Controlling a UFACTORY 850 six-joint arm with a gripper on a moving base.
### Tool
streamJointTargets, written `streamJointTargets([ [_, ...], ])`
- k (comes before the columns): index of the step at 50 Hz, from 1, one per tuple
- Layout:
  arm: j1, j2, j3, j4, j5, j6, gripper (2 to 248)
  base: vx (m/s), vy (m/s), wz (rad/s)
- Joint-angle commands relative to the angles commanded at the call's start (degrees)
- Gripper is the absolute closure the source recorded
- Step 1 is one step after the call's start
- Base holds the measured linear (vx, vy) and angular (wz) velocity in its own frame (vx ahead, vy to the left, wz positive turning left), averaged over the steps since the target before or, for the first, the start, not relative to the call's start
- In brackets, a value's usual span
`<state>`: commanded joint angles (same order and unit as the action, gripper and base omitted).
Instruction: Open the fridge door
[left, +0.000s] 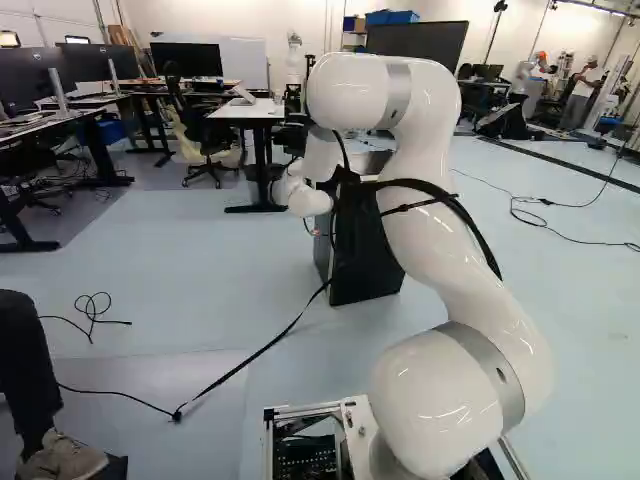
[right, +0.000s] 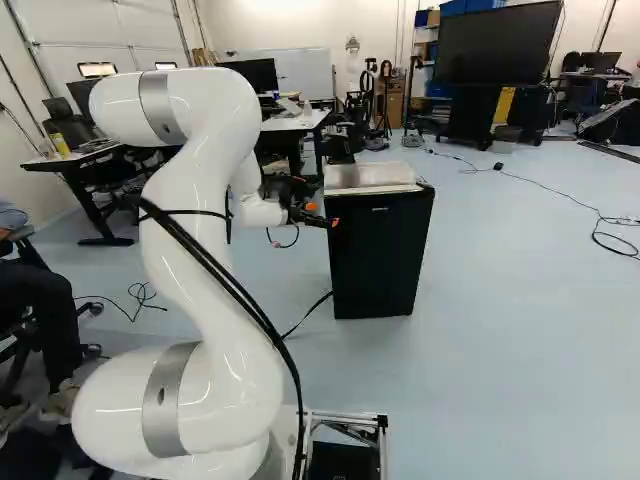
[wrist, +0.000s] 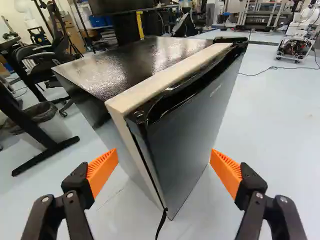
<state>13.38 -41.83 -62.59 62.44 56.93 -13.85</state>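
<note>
While your white arm curved up from its joint and reached forward, its gripper hung near the upper left corner of the black mini fridge as you saw it in the right base view. The fridge stood on the pale blue floor, ahead of your base, and in the left base view much of it was hidden behind the arm.

Through the wrist view, you had the gripper spread wide, its orange pads well apart and nothing pinched between them. Ahead of them, an upright corner of the fridge showed in the gap, with bare floor visible between that corner and each pad. The fridge door lay closed along the body, its dark front bordered by a cream edge, and a recessed handle ran along its upper part.

You could also see a thin black strap at the door's lower corner. Beside the fridge stood a waste bin near a black desk leg, and farther off on the other side was another robot on a wheeled frame.
</note>
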Motion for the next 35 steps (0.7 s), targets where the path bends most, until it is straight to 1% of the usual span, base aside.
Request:
streamJointTargets([
  [35, -0.6, -0.7, -1.2, 1.4, 0.0, 0.0, 3, 0.000, 0.000, 0.000],
])
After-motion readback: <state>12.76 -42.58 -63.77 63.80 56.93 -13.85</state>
